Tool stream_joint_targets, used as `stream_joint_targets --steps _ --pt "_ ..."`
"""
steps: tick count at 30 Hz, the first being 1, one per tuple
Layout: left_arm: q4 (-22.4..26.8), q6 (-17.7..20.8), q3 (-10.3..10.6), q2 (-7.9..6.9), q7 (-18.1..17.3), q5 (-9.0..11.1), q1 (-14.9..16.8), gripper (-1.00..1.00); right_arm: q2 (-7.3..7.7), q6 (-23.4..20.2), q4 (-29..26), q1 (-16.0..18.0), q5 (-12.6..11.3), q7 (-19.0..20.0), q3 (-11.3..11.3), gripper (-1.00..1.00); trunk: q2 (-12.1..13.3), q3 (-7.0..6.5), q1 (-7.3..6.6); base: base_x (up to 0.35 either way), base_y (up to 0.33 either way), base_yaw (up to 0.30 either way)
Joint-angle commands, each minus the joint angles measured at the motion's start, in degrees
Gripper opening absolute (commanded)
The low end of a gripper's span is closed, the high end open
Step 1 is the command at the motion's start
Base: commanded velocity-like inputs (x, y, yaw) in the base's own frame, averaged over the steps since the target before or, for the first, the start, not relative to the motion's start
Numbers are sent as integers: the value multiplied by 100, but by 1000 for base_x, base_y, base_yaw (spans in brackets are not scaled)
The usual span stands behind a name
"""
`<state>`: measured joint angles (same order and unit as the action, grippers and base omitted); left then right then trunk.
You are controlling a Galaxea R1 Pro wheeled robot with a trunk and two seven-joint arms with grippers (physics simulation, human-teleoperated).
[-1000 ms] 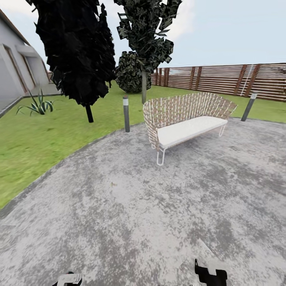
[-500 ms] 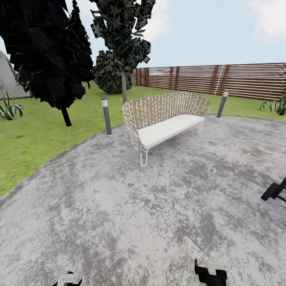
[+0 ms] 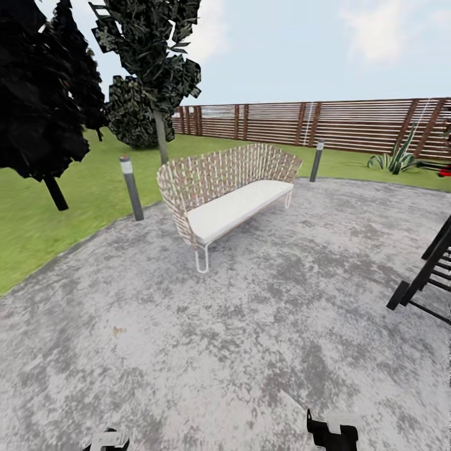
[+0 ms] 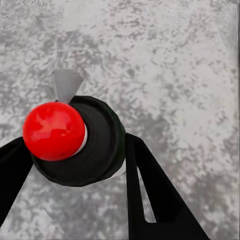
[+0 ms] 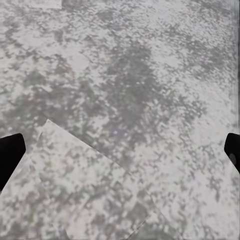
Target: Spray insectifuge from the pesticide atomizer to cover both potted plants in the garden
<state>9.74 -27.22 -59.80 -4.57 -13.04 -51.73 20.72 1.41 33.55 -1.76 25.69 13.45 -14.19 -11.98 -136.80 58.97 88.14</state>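
I see my left gripper (image 4: 75,165) closed around the pesticide atomizer (image 4: 82,142) over the grey paving (image 3: 250,326), while my right gripper (image 5: 120,150) hangs wide open, holding nothing.

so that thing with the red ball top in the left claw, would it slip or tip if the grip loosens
Probably. The bottle shows a smooth, glossy round black top and a shiny red ball, so it may be slick. The left claw has a finger on each side, so it looks held. Its body is hidden, so weight and tipping are guesses.
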Motion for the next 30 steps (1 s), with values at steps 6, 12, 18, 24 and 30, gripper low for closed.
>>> stream_joint_targets --steps 6,12,18,24,30 --pt "1 -12 -50 0 -50 -13 2 -100 -1 11 9 6 61 -31 -32 100 -2 19 2 336 95 -300" --pt "1 -12 -50 0 -50 -12 2 -100 -1 11 9 6 63 -31 -32 100 -2 33 2 336 20 -284" --pt "-33 -12 -50 0 -59 -14 2 -100 -1 11 12 6 61 -31 -32 100 -2 34 2 337 0 -88" --pt "-34 -9 -50 0 -56 -12 2 -100 -1 11 11 6 63 -31 -32 100 -2 34 2 331 85 -252" --pt "-34 -12 -50 0 -53 -12 2 -100 -1 11 9 6 63 -31 -32 100 -2 34 2 319 120 -266"
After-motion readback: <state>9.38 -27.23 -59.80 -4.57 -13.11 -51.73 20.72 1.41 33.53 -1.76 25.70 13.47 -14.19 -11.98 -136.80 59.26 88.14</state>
